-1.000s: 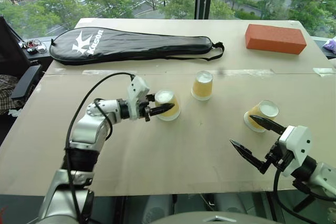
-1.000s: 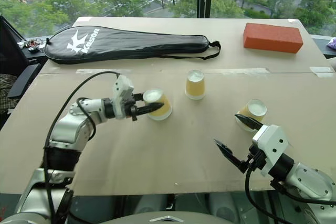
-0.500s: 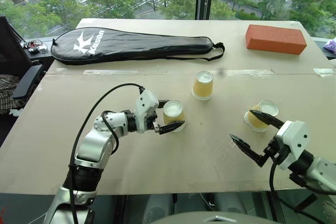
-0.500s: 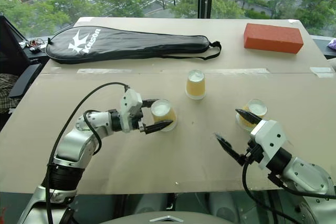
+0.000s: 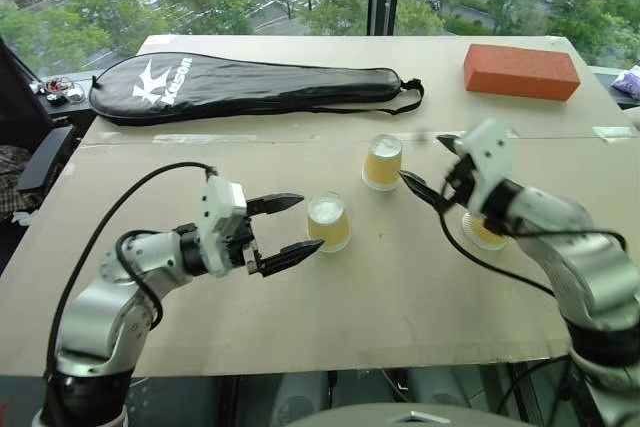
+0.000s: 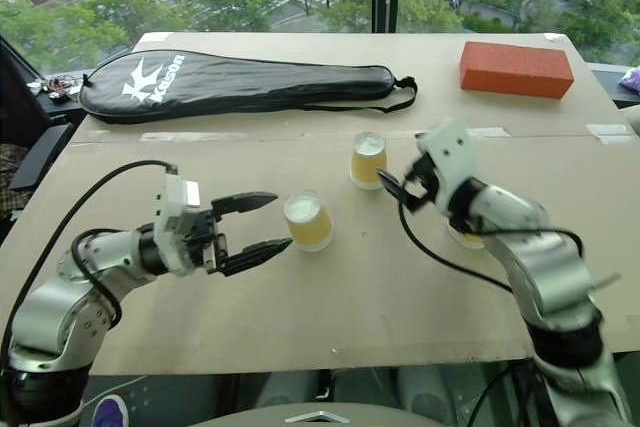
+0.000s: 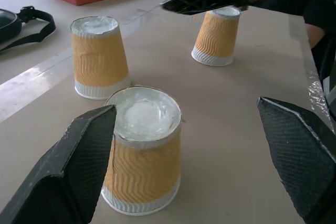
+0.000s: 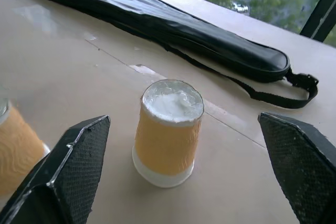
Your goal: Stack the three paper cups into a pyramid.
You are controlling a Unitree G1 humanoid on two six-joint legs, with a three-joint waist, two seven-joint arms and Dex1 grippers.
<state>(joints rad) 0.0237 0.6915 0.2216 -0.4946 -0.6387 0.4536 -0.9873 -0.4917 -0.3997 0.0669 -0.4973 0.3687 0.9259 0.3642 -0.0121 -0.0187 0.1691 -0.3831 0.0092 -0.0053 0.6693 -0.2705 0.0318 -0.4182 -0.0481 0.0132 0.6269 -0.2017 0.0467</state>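
Our left gripper [image 5: 290, 224] hangs wide open, empty, just left of the near cup [image 5: 328, 222] upside down on the counter [image 5: 400, 297]. Middle cup [image 5: 383, 162] stands behind it; our right gripper [image 5: 432, 169], spread and empty, hovers beside it. The third cup [image 5: 483, 232] looks partly hidden.

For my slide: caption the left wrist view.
Open left gripper in front of an upturned paper cup, two more cups beyond.
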